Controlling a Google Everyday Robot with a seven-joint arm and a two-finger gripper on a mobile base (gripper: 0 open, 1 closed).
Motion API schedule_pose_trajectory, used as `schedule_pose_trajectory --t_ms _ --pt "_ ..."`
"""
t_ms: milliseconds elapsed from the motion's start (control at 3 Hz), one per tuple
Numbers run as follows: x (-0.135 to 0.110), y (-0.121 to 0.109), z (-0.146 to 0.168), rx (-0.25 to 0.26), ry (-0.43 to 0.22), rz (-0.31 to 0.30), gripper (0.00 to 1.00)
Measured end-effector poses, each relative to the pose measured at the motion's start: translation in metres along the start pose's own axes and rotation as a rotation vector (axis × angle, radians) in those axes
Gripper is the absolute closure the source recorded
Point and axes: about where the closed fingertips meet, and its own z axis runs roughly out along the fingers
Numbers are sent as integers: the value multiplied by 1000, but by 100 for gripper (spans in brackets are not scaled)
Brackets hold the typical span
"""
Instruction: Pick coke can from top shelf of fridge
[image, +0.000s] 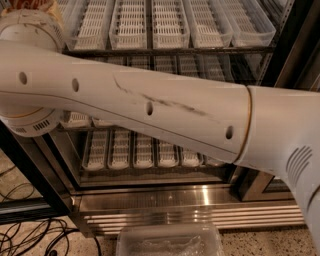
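Claw unseen, past white arm

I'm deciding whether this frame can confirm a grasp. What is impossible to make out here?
Gripper: not in the camera view; the arm leaves the frame at upper left.
Coke can: not identifiable; only a reddish patch, cut by the top edge above the arm's joint.
Top shelf: its rear is cut by the top edge.
Fridge: its middle rack is mostly hidden behind the arm.
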Motion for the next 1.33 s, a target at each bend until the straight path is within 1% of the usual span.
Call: schedule_pose_trajectory --t_ms 667,1000,1333 --pt "-42 -7 -8 -86 -65 106 100" --pt "-47 -31 -17 -137 -44 137 100" --pt "-32 -87 -32 -147 38 137 100"
